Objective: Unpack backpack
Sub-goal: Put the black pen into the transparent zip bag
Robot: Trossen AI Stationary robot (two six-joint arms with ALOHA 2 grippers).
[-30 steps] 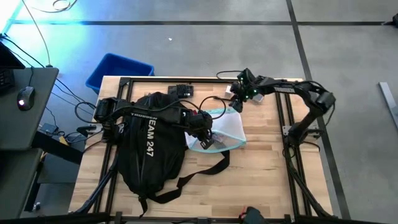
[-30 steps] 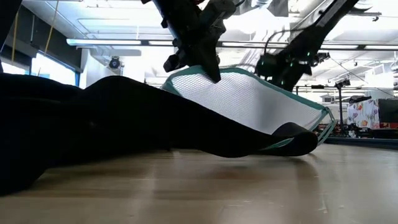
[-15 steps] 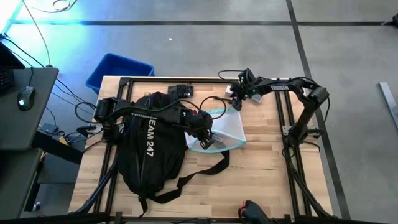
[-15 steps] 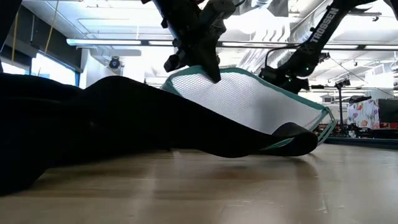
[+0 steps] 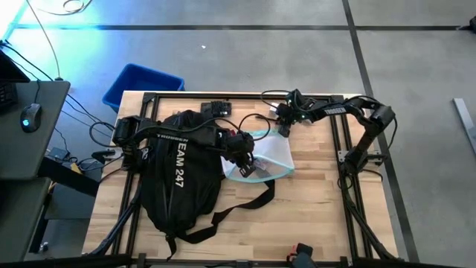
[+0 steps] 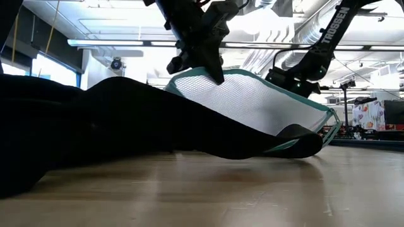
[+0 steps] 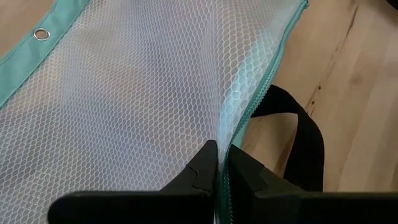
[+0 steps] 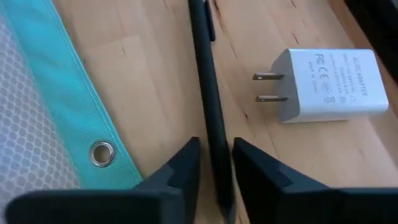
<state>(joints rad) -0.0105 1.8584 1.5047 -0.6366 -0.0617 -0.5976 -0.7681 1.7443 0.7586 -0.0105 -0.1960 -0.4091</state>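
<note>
A big black backpack (image 5: 182, 179) lies on the left half of the wooden table (image 5: 312, 216) in the high view, with its long straps trailing toward the lower middle. Just right of it, near the middle of the frame, lies a see-through mesh pouch (image 5: 271, 158) with a teal edge. In the low view the backpack is a dark hump that fills the left side and hides the bottom part of the pouch.

In the right wrist view, a thin black pen (image 8: 210, 93) lies on the wood beside the pouch's teal edge, and a small white plug (image 8: 326, 84) sits near it on the right.

The left gripper (image 7: 218, 163) reaches over the backpack and pinches the pouch's zipper edge tight, lifting that side up. The right gripper (image 8: 214, 167) is bent low at the upper middle of the table. Its two fingers stand on either side of the pen, close to it but with thin gaps showing.

A blue bin (image 5: 141, 83) sits on the floor off the upper left corner.
</note>
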